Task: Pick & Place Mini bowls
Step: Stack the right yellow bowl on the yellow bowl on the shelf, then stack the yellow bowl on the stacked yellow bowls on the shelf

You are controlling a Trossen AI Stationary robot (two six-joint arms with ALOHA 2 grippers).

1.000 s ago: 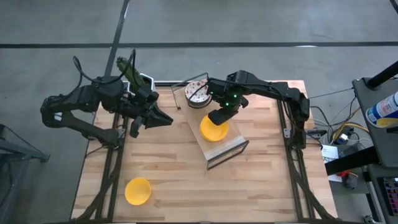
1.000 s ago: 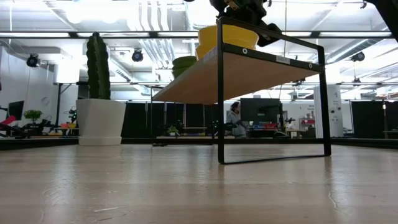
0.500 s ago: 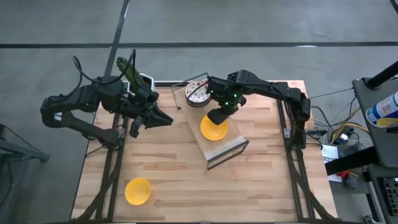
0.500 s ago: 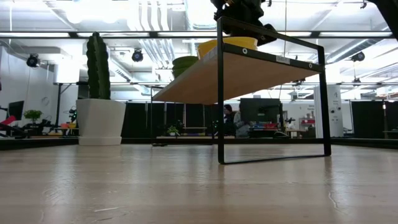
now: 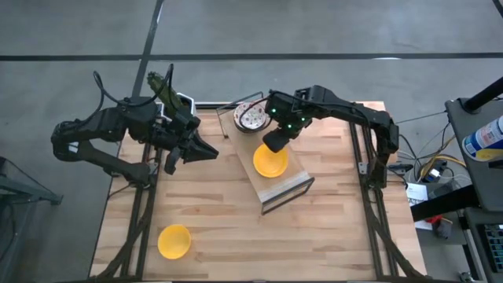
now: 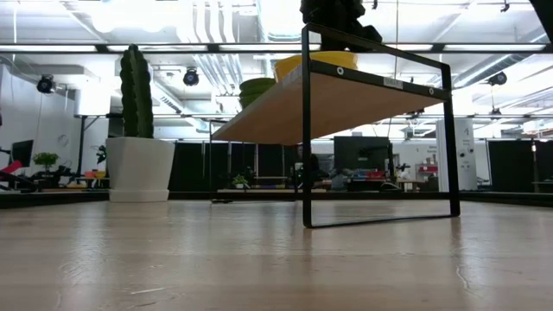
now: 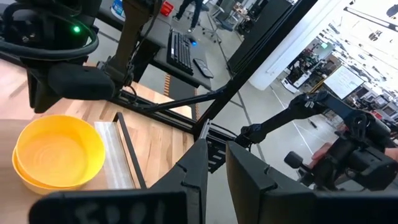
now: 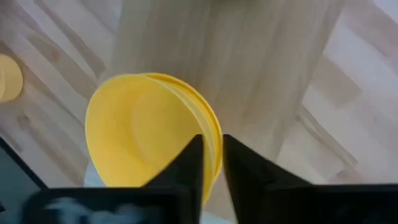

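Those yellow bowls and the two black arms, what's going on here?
The right pincer hangs just above two stacked yellow bowls on a small wooden shelf, nothing in its grip. A speckled bowl sits on the back end of the shelf; another yellow bowl lies near the table's front-left corner. The left pincer waits, empty, left of the shelf.

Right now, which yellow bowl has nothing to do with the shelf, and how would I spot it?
Start at the wooden table and find the small black-framed shelf near its middle, where stacked yellow bowls sit. The lone yellow bowl lies on the tabletop near the front left corner. Nothing stands beside it and neither arm is near.
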